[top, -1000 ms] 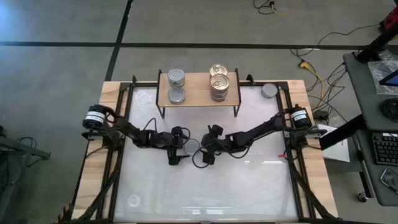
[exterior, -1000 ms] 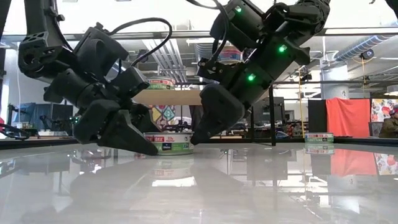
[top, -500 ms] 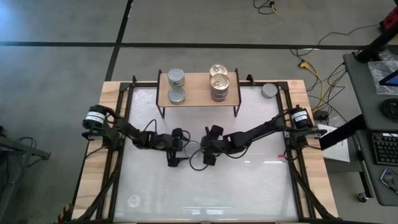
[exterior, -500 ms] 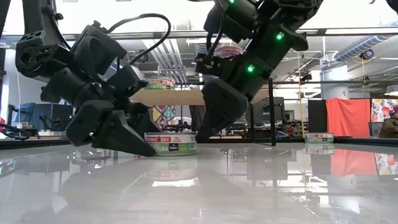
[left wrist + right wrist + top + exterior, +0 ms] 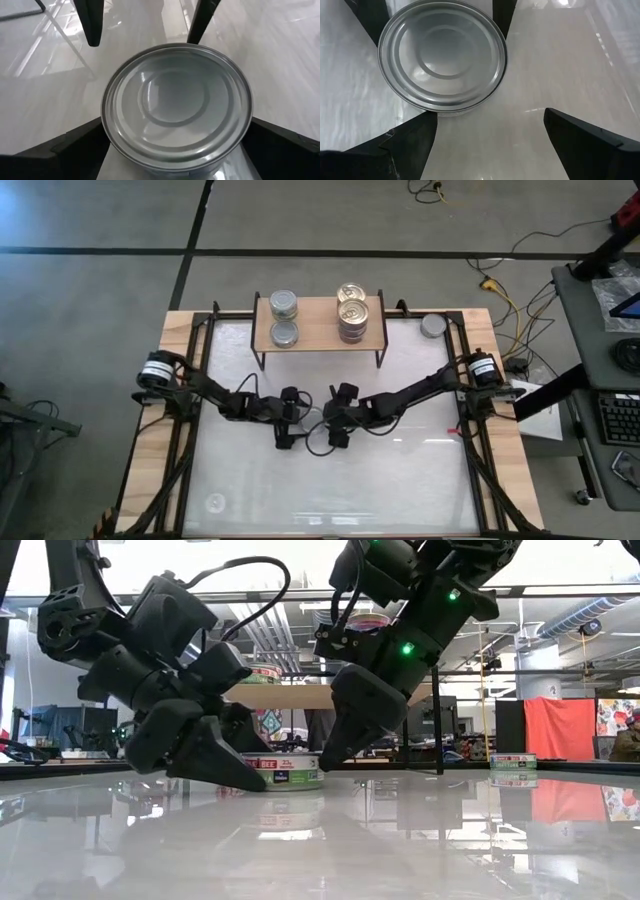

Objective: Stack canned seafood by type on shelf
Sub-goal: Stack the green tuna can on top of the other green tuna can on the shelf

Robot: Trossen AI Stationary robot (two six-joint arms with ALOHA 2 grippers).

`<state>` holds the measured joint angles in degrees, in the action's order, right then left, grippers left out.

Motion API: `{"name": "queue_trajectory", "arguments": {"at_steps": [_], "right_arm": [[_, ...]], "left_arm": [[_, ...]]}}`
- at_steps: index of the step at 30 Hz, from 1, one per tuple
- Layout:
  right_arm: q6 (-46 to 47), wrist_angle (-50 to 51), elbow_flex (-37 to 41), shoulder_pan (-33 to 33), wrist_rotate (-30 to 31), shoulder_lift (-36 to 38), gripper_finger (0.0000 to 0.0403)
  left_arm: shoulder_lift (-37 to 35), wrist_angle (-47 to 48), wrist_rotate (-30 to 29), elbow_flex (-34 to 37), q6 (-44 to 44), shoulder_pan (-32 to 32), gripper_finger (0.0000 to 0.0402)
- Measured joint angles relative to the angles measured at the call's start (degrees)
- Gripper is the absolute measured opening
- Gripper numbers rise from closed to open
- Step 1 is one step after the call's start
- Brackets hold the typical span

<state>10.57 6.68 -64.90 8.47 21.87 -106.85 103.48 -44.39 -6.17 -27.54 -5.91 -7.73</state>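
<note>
Silver-lidded tin (image 5: 311, 418) sat on the white counter (image 5: 400, 480) at frame centre of the high view, directly between the two claws. Left claw (image 5: 297, 422) was spread wide with its fingers (image 5: 75, 145) flanking the tin on both sides; whether they actually touched it can't be told, and the tin rested on the counter in the low view. Right claw (image 5: 327, 423) came in from the right, also wide open, holding nothing; in its wrist view the tin lay just beyond its fingertips (image 5: 407, 142), not between them.

Shelf (image 5: 318, 330) stood at upper centre of the high view. Two silver tins (image 5: 284, 318) lay side by side on its left part, a gold-lidded stack (image 5: 352, 312) on its right part. One more silver tin (image 5: 433, 326) sat on the counter at the upper right corner, well apart from both arms.
</note>
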Motion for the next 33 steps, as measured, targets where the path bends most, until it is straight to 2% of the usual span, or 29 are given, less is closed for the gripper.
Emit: {"name": "queue_trajectory", "arguments": {"at_steps": [17, 22, 33], "right_arm": [[0.7, -0.1, 0.0, 0.3, 0.1, -0.1, 0.0359], [1.6, 0.9, -0.2, 1.1, 0.4, 0.1, 0.0359], [3.7, 5.2, -0.5, 1.7, 0.7, 2.2, 0.0359]], "left_arm": [[0.2, -0.1, 0.1, -1.3, 6.1, -0.3, 0.0395], [0.2, -1.5, 1.0, -0.3, 8.7, -0.3, 0.0379], [0.0, -3.4, 1.5, 0.5, 13.2, -0.4, 0.0383]]}}
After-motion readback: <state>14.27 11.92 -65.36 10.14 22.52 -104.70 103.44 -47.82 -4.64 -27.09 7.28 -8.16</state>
